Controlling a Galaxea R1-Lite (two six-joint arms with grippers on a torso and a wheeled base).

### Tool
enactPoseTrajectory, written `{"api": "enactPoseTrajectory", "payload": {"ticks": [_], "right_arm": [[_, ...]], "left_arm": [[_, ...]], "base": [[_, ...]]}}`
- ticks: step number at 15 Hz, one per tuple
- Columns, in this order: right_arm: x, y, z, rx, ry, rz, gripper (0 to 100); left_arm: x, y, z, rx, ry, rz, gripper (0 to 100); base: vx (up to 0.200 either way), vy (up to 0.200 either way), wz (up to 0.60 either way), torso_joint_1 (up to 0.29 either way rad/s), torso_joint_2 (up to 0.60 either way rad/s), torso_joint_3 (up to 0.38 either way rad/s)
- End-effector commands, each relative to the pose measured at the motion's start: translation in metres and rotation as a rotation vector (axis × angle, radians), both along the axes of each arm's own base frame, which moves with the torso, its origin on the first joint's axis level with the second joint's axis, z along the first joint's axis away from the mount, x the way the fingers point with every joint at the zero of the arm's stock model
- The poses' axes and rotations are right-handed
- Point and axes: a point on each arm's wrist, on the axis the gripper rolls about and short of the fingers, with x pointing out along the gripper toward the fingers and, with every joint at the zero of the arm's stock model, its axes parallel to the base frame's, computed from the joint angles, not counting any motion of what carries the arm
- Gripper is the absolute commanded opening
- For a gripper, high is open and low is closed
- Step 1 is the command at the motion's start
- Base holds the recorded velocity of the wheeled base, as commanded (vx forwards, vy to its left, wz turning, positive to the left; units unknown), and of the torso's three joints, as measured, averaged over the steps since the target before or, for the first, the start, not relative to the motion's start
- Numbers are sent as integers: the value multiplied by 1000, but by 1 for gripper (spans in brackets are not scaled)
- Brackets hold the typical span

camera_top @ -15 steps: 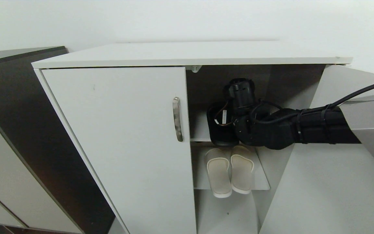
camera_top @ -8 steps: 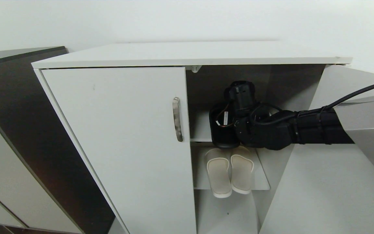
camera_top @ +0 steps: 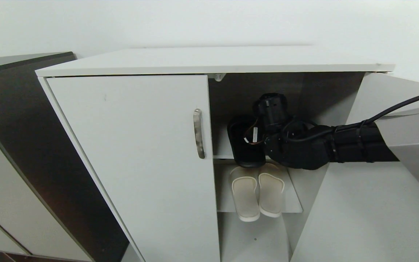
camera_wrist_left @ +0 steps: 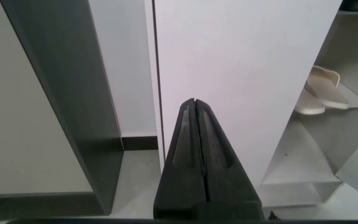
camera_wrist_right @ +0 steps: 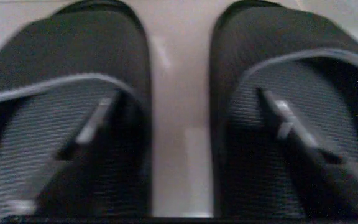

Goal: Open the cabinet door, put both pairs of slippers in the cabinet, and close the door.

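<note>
My right gripper, fingers apart, one in each of the black slippers, is at the upper shelf of the cabinet; white slippers lie one shelf below. My left gripper, pressed together, hangs before the cabinet's closed door

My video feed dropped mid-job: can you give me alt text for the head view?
The right arm is inside the open right half of a white cabinet, its wrist over black slippers on the upper shelf. Beige slippers sit side by side on the shelf below; the left door is shut.
</note>
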Motion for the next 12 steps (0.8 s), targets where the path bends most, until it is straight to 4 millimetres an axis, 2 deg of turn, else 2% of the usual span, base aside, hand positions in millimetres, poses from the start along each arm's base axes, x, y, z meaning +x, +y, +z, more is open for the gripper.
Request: {"api": "enactPoseTrajectory", "payload": {"ticks": [1,8,12], "right_arm": [[-17,-6,14,7,-11,11,100],[-59,-4,19,13,-30,81,100],[-60,-4,17,3,-24,88,100]], "left_arm": [[0,0,0,0,-1,-3,0],[0,0,0,0,-1,0,0],[0,0,0,0,-1,-1,0]], "base": [[0,0,0,0,0,0],[0,0,0,0,0,0],[0,0,0,0,0,0]]}}
